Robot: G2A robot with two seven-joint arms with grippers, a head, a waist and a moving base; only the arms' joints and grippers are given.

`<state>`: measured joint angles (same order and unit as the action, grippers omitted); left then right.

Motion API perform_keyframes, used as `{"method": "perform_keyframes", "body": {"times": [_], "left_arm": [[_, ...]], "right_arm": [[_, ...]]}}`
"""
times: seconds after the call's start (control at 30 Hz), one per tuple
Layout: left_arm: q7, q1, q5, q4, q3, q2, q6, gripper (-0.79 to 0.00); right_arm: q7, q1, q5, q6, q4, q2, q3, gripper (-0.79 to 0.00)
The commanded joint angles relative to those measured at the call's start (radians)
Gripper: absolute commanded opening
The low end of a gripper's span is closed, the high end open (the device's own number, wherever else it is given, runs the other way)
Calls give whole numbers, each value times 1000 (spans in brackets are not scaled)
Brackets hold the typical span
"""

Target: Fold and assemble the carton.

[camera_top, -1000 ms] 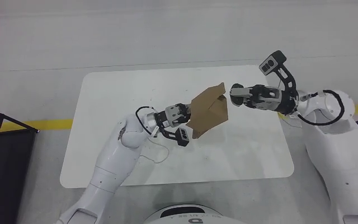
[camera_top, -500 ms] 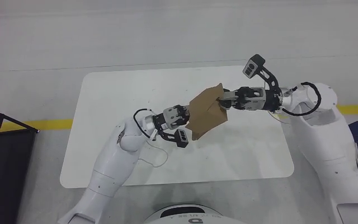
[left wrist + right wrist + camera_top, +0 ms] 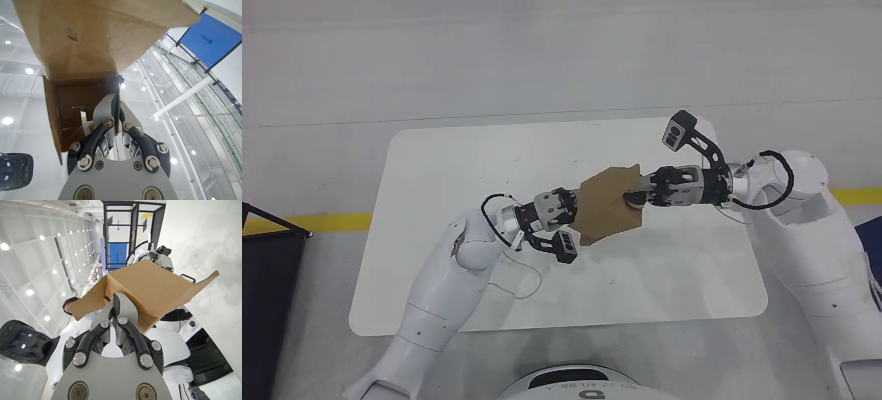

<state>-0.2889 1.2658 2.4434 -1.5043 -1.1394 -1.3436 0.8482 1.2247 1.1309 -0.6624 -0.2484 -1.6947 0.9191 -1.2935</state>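
Observation:
The brown carton [image 3: 607,203] hangs partly opened above the middle of the white table [image 3: 442,190]. My left gripper [image 3: 570,206] holds its near-left side; in the left wrist view the gripper [image 3: 117,113] is shut on the edge of one carton [image 3: 79,37] wall, beside the open hollow. My right gripper [image 3: 635,196] meets the carton from the opposite side. In the right wrist view it [image 3: 114,307] is shut, fingertips pressed against the carton [image 3: 151,285] where a loose flap [image 3: 88,304] bends away.
Bare tabletop lies all around the carton, widest toward the left [image 3: 422,260]. A black stand [image 3: 262,290] sits off the table at the far left. A yellow floor stripe [image 3: 322,221] runs under the table.
My right gripper has moved leftward from clear of the carton until its tips push into the carton's right side. The carton has tipped slightly lower. The left gripper has kept its hold.

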Motion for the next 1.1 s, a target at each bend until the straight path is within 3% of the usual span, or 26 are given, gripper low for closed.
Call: {"method": "perform_keyframes", "body": {"times": [0.0, 0.6, 0.93, 1.07], "left_arm": [[1, -4, 1, 5, 3, 1, -1, -785], [33, -23, 31, 48, 0, 14, 18, -785], [41, -29, 34, 55, -1, 21, 23, -785], [42, -28, 44, 55, -5, 24, 26, -785]], "right_arm": [[0, -3, 24, -1, -8, 0, 10, -785], [-66, -24, 141, 18, -28, 2, 67, -785], [-98, 16, 85, 54, -55, -9, -30, -785], [-134, 51, 49, 112, -72, -15, -112, -785]]}}
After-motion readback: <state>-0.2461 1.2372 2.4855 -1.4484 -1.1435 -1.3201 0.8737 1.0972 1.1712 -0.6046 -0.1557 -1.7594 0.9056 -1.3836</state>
